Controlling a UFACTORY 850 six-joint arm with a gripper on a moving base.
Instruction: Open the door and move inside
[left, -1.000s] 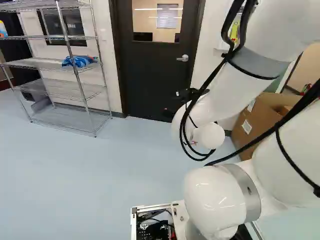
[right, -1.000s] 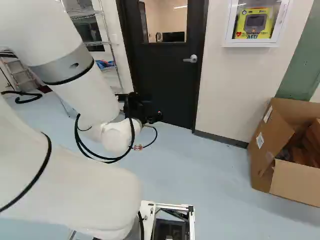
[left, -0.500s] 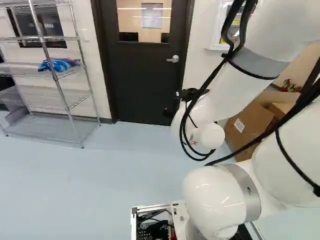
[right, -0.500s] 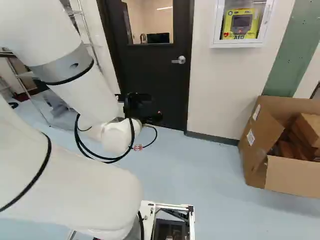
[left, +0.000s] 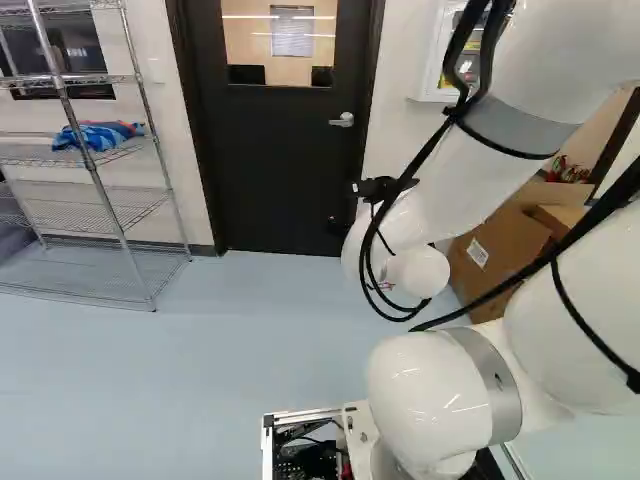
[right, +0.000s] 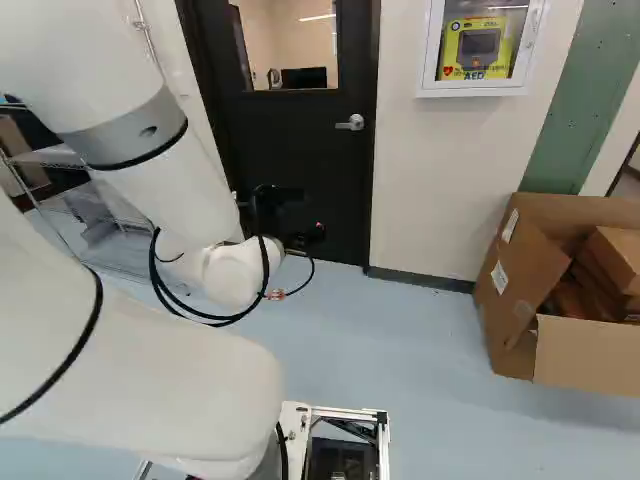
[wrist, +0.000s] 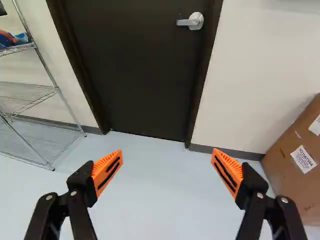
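The tall black door with a glass window (left: 280, 170) stands closed in its dark frame (wrist: 208, 55) ahead of the arm, its silver lever handle (wrist: 195, 21) near the edge on the side toward the open brown cardboard box (right: 518, 285). The black two-fingered pincer with orange pads (right: 302, 218) hangs in front of the door's lower part; in the wrist view the pincer (wrist: 167, 161) is spread wide, gripping nothing, with the handle well ahead. Beyond the door's other edge, a silver wire shelving rack (left: 104, 192) carries a blue bundle (left: 97, 135) on one shelf.
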